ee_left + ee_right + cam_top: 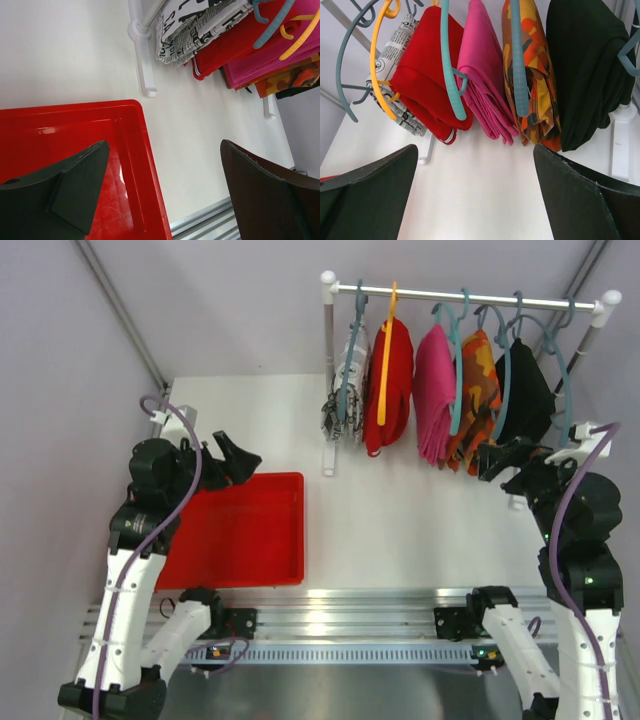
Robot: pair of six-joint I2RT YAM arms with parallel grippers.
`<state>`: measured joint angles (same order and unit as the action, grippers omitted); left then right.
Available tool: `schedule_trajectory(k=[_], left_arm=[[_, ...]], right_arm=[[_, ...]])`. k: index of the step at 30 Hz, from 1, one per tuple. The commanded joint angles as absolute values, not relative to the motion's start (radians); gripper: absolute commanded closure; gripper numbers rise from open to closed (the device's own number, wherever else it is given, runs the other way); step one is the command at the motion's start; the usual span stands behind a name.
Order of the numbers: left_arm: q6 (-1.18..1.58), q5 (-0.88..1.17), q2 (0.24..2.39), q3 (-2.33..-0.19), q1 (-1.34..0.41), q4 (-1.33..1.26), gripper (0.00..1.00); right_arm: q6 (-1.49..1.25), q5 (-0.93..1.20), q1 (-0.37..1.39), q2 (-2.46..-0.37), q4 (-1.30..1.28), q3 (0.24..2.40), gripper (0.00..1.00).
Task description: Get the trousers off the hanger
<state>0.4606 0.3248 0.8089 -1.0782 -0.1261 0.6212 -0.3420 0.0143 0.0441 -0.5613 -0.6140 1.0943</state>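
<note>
1. Freeing a first pair looks to be the step in hand; all five trousers hang folded over hangers (447, 75) under the rail (470, 295); from its left post rightward come the black-and-white pair (352, 375), the red pair (398, 380), the magenta pair (435, 390), the orange camouflage pair (480, 390), and the black pair (525, 390) at its right end.
2. To do it well, bite only the doubled cloth below a hanger's bar, never the plastic; draw it down and away from the rail so it slides free without unhooking the hanger; the pairs crowd together, so a deep bite could catch two.
3. The left gripper (232, 460) sits well away from the rail's left post, over the far rim of the red tray (250, 540); jaws wide, nothing between them; elbow folded, wrist tipped down.
4. The right gripper (500, 455) hovers just below the rail's right end, close beside the black pair's lower edge; jaws wide and empty; forearm raised, wrist aimed at the garments; it seems best placed to start.
</note>
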Motion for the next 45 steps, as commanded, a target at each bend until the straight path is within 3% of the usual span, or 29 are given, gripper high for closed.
schedule_trajectory(k=[1, 8, 18, 32, 37, 45], left_arm=[[0.448, 0.319, 0.788, -1.078, -0.127, 0.523, 0.02], [0.425, 0.324, 0.819, -1.138, -0.127, 0.500, 0.02], [0.483, 0.371, 1.066, -1.310, -0.167, 0.352, 0.07], [0.330, 0.126, 1.400, -1.593, -0.521, 0.181, 0.12], [0.230, -0.067, 1.522, -1.703, -0.629, 0.218, 0.12], [0.189, -0.297, 1.666, -1.831, -0.695, 0.252, 0.14]], right_arm=[[-0.327, 0.005, 0.052, -0.572, -0.555, 1.103, 0.00], [-0.319, 0.005, 0.052, -0.589, -0.564, 1.095, 0.00], [-0.330, -0.031, 0.052, -0.586, -0.592, 1.094, 0.00], [-0.310, -0.072, 0.052, -0.561, -0.660, 1.089, 0.00], [-0.287, -0.078, 0.052, -0.563, -0.684, 1.092, 0.00], [-0.244, -0.115, 0.052, -0.558, -0.704, 1.092, 0.00]])
